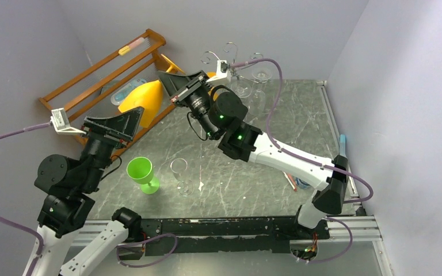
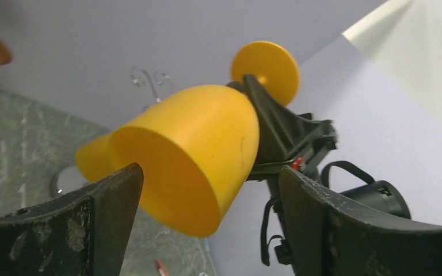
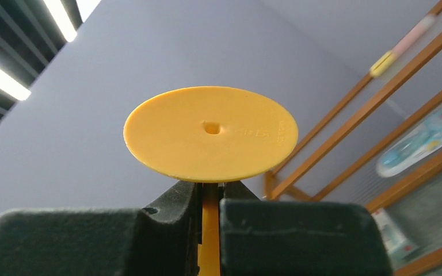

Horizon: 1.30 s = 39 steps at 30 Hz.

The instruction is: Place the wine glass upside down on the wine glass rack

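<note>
1. Right gripper (image 3: 210, 227): fingers pressed together on the thin stem of the yellow wine glass (image 2: 190, 152). The pinch is just under the foot disc, and the bowl hangs clear on the other side.
2. In the right wrist view the round foot sits directly above the fingertips, its flat underside facing the camera. The stem runs down into the slit between the two pads.
3. Glass attitude, left wrist view: tilted, foot high and away, open mouth low and towards the camera. It is carried in the air and touches nothing but the right gripper.
4. Left gripper (image 1: 115, 119): fingers spread wide, holding nothing. The bowl shows between them in its own camera, near but apart.
5. Top view: the glass is over the far-left part of the table (image 1: 305, 132), in front of the orange wooden rack (image 1: 106, 66).
6. Wine glass rack (image 1: 230, 60): stands at the back, well to the right of the held glass, apart from it. Clear glasses (image 1: 243, 87) show at it.
7. Green goblet (image 1: 141, 173) and a clear wine glass (image 1: 182, 176) stand upright, side by side, on the near part of the table.
</note>
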Each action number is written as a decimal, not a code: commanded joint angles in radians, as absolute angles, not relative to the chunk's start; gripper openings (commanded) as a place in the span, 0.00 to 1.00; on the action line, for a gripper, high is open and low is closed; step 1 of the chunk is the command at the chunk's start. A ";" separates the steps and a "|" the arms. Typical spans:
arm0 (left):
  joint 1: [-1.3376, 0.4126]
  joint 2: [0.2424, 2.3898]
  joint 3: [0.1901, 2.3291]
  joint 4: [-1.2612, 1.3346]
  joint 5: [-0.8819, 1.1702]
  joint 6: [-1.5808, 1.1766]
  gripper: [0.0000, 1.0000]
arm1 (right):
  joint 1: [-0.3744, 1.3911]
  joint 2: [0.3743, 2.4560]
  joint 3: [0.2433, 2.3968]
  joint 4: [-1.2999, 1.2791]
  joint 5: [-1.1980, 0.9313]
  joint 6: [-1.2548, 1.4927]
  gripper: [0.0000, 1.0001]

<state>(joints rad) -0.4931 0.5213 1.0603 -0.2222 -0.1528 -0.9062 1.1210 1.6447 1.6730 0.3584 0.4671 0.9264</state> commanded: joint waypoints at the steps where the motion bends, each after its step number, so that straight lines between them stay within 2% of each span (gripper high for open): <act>1: -0.497 0.498 1.108 -0.440 -0.234 -0.925 0.92 | 1.100 1.578 1.608 0.492 0.489 0.674 0.00; 8: -0.497 0.522 1.196 -0.583 -0.263 -0.943 0.94 | 1.080 1.524 1.505 0.592 0.266 0.311 0.00; 15: -0.497 0.586 1.322 -0.674 -0.277 -0.943 0.91 | 1.028 1.453 1.393 0.603 0.142 0.191 0.00; 20: -0.497 0.623 1.358 -0.562 -0.192 -0.938 0.96 | 1.005 1.425 1.338 0.611 0.017 0.096 0.00; 29: -0.497 0.784 1.360 -0.277 0.145 -1.040 0.96 | 0.974 1.404 1.255 0.671 -0.169 -0.042 0.00; 32: -0.497 0.821 1.375 -0.260 0.179 -1.067 0.86 | 0.971 1.400 1.216 0.718 -0.220 -0.073 0.00; 39: -0.497 0.880 1.376 -0.329 0.207 -1.112 0.51 | 0.958 1.411 1.198 0.727 -0.269 -0.096 0.00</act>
